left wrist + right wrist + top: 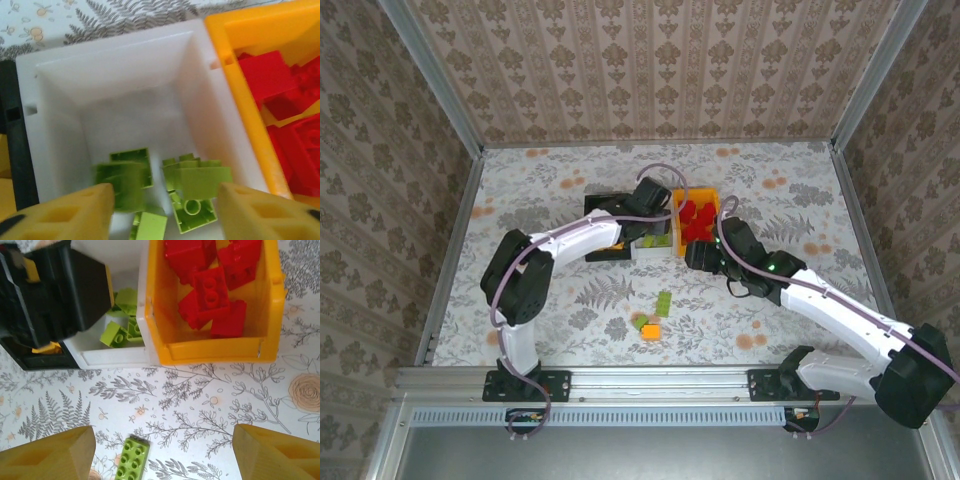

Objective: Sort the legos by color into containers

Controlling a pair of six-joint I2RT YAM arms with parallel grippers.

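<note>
Three joined containers stand mid-table: black [602, 250], white [653, 250] and orange [710, 196]. My left gripper [162, 200] hangs open over the white container [125, 65], nothing between its yellow fingers [75, 212]. Lime green legos [200, 180] lie on the white floor below; one at the left looks blurred. Red legos [212, 290] fill the orange container [215, 352]. My right gripper [165, 450] is open above the table just in front of the containers, empty. A long green lego [132, 460] lies flat near its left finger.
More loose legos lie on the table nearer the bases: a green and an orange one together [647, 326]. The left arm's black wrist [55, 295] covers the black container. Metal rails and patterned walls enclose the table.
</note>
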